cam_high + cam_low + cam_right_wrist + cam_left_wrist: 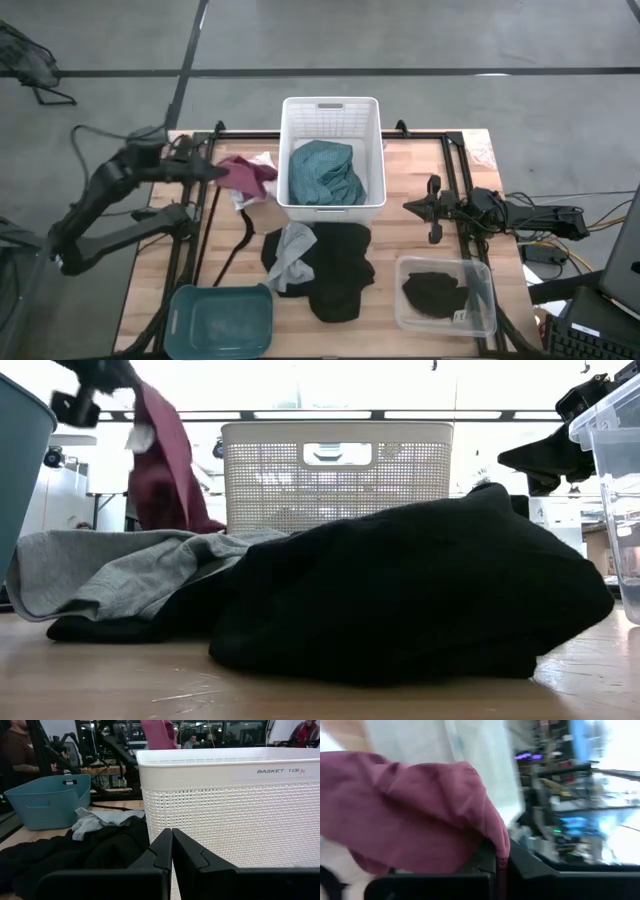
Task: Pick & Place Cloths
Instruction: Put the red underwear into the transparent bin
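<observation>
My left gripper (213, 168) is up at the table's far left, beside the white slatted basket (370, 150), and is shut on the maroon cloth (247, 175). A small white cloth (248, 197) lies under it. The teal-green cloth (325, 172) sits inside the basket. A light grey cloth (295, 250) lies over a heap of black cloths (340, 270) at mid table. Another black cloth (432, 292) rests in the clear tray (480, 300). My right gripper (172, 840) is shut and holds nothing; it hovers right of the basket. My left gripper (497, 865) pinches a gathered fold of the maroon cloth (495, 837) between its two fingers. The fingers point toward the basket, roughly level. The cloth (165, 465) hangs below the gripper in loose folds; the grey cloth hides its lower end in the low view.
A teal tray (222, 320) stands at the near left edge and the clear tray at the near right. A narrow black strip (240, 245) lies left of the heap. Black frame rails (455, 180) run along both sides. People show beyond the table in the right wrist view.
</observation>
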`<move>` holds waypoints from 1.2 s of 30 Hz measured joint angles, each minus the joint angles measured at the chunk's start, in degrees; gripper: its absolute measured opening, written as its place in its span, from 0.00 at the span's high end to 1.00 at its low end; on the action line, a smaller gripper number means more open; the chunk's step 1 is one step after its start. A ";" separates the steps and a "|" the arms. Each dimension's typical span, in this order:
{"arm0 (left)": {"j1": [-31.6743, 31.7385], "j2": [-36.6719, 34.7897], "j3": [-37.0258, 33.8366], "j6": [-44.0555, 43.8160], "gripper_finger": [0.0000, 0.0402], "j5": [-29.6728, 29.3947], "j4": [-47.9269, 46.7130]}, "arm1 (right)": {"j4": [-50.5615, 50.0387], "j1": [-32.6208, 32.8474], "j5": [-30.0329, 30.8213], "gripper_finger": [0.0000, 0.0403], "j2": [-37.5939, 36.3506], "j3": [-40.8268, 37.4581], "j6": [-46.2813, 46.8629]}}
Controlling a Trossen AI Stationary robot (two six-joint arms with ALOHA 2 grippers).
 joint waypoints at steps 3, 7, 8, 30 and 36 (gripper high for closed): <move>0.00 -1.25 1.82 -3.02 0.98 2.30 -0.05 | 0.00 0.01 -0.01 0.98 0.00 0.00 0.00; 0.00 -1.64 4.17 -3.75 0.98 3.95 0.21 | 0.00 0.00 -0.01 0.98 0.01 0.00 0.00; 0.00 -1.54 4.52 -3.87 0.98 4.03 -0.07 | 0.01 0.01 -0.01 0.98 0.04 0.00 0.00; -2.66 8.36 10.69 -4.01 0.99 10.64 26.63 | 0.00 0.01 0.01 0.98 0.02 0.00 0.00; -10.06 16.39 14.75 1.69 0.99 7.65 31.88 | 0.00 0.02 -0.01 0.98 0.02 0.00 0.00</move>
